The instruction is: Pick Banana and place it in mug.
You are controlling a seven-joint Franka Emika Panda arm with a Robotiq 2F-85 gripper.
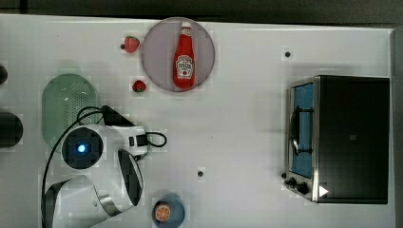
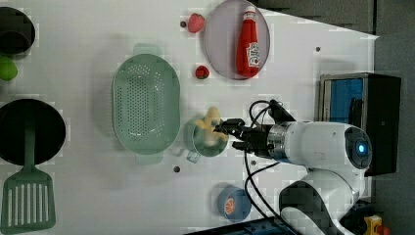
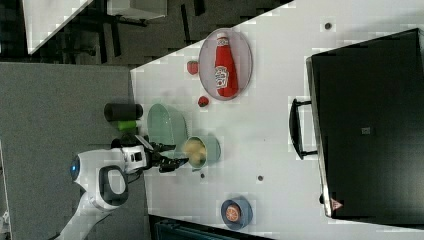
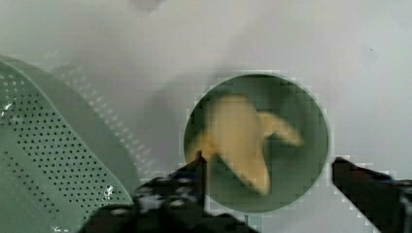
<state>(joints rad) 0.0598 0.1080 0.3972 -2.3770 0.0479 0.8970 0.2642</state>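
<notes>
pale yellow banana (image 4: 238, 141) sat inside the green mug (image 4: 311, 121), beside the colander (image 2: 145, 103). my end effector (image 4: 269, 170) hung spread above the rim, holding nothing. i judged the banana light and stiff, best pinched across its curved lobes.

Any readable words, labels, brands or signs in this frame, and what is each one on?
Ketchup bottle lying on the round plate: a white label with dark print, too blurred to read as words.
Toaster oven: a small white triangular mark at one corner in the top view, shown red-edged in the right view; its content is unreadable.
Nothing else bears text.
</notes>
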